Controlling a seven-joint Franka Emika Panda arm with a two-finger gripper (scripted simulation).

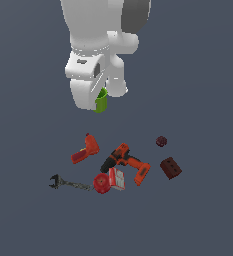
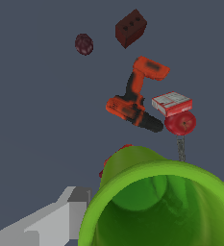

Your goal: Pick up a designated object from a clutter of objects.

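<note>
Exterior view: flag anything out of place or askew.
The green cup is off the surface, held up at the gripper, apart from the clutter below. That suits a pick. The power drill lies on its side. Nothing looks spilled or damaged.

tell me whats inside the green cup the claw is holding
Nothing shows inside the green cup: the wrist view looks into a hollow, darker green interior. Its near rim falls below the picture edge, but the deepest part shows and looks empty. The claw holds it above the clutter.
</note>
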